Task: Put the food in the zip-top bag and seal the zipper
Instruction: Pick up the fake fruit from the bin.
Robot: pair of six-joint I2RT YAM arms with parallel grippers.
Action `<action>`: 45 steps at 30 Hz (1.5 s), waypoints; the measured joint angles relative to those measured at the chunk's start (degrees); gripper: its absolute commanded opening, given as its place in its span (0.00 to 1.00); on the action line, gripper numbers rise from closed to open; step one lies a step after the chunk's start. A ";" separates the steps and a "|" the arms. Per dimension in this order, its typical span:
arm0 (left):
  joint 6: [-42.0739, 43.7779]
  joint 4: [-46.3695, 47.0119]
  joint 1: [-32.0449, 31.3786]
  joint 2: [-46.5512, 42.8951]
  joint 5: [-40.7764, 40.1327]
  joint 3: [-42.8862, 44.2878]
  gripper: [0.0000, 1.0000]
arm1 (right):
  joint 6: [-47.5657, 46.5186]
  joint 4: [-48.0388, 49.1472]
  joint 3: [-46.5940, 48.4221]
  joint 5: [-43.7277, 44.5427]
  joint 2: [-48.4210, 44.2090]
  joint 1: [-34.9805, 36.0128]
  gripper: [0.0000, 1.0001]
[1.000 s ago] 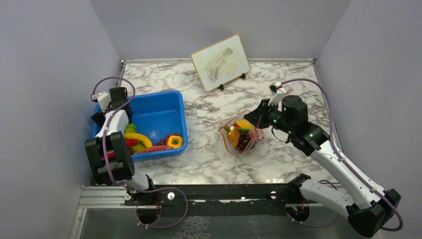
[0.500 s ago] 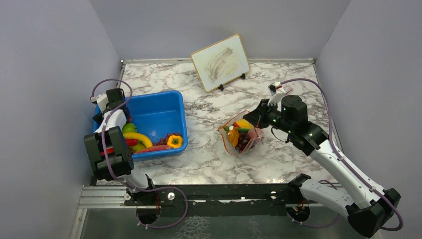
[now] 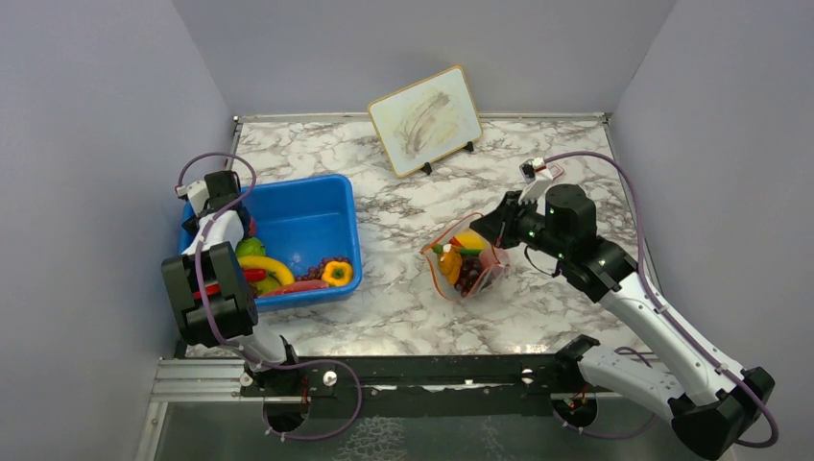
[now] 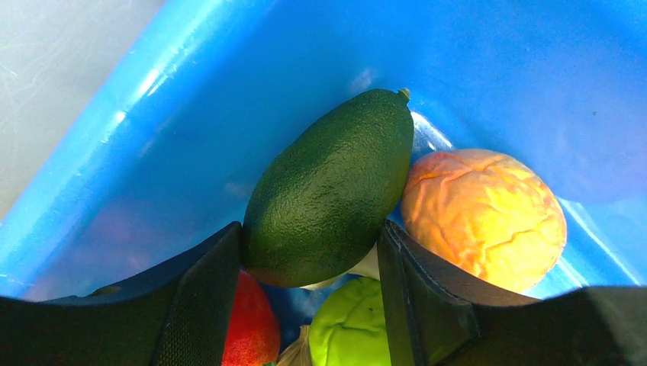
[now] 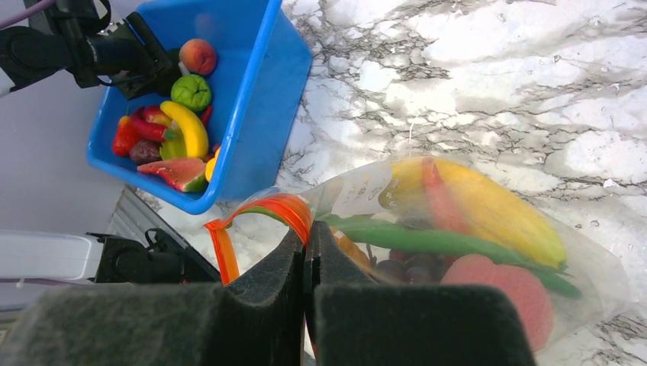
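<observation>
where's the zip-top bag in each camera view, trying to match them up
Top external: zip-top bag right of centre on the marble table, at the right gripper.
Left wrist: not in it; only food, with an avocado between the left gripper fingers.
Right wrist: zip-top bag lower right, its orange-red rim pinched.
Shared landmark: the blue bin, seen in all three views.
</observation>
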 measured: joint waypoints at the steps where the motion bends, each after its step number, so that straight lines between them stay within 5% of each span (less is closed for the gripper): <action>1: 0.17 0.02 0.00 0.00 0.04 0.00 0.50 | 0.00 0.00 0.00 0.00 -0.11 0.00 0.01; 22: -1.36 -0.79 -0.13 -8.37 4.57 -0.24 0.43 | -0.02 0.02 0.00 0.02 0.17 0.00 0.01; 45: -4.20 -7.04 -7.17 -28.00 29.40 -4.37 0.41 | 1.09 3.17 -2.75 -0.24 0.31 0.00 0.01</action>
